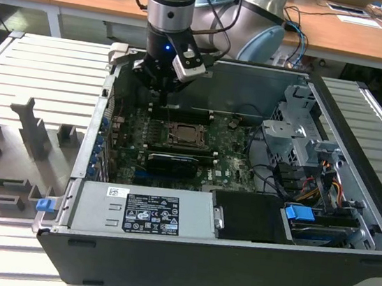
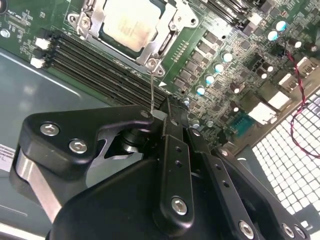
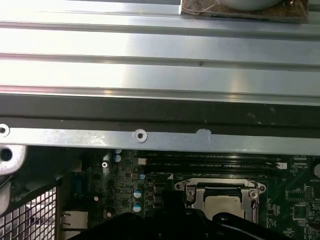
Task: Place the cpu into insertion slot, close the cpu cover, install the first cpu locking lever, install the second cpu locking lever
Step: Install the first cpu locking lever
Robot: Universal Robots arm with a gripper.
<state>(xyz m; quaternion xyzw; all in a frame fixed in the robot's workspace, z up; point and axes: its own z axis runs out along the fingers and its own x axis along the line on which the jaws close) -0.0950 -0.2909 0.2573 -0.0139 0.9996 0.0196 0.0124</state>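
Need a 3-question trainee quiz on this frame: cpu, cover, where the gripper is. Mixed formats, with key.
1. True or false: the cpu lies in the insertion slot.
2. The cpu cover is: A) down flat around the cpu, B) standing upright on its hinge, C) lying outside the case.
3. In the second wrist view, what thin part runs from the socket's corner to the tip of the gripper?

Key: 1 true; 2 A; 3 a locking lever, a thin metal rod.
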